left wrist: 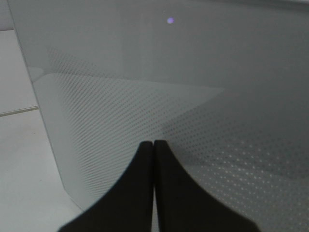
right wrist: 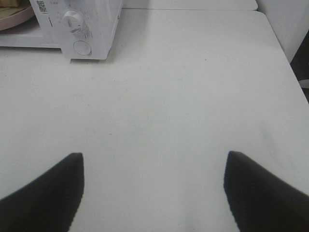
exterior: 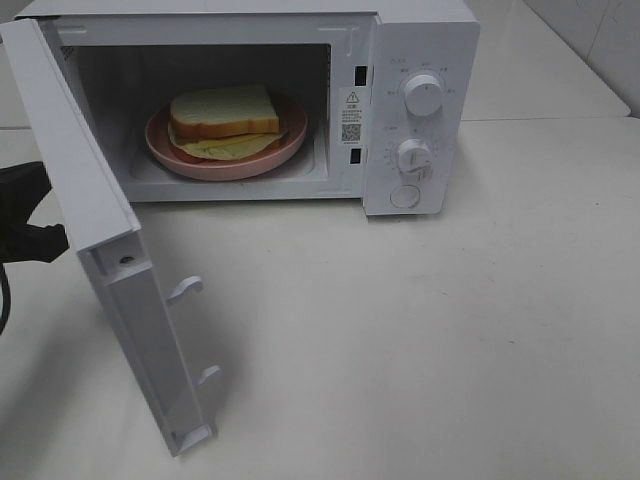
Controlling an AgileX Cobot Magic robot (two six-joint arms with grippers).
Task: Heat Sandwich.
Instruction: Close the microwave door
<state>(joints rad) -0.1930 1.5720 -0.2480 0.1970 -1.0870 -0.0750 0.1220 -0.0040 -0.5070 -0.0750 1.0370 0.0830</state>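
The sandwich (exterior: 224, 112) sits on the pink plate (exterior: 160, 150) inside the microwave (exterior: 420, 40), whose door (exterior: 90, 200) stands wide open. The left gripper (left wrist: 154, 145), tips pressed together and empty, points at the door's outer glass, while the right gripper (right wrist: 154, 155) hangs spread apart over the table (exterior: 450, 330), holding nothing. A push from those narrow tips may skid across the smooth pane, leaving the door unlatched, or shove the microwave backward.

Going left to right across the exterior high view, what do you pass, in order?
left arm → open microwave door → sandwich on its pink plate inside the oven → warning sticker → control knobs
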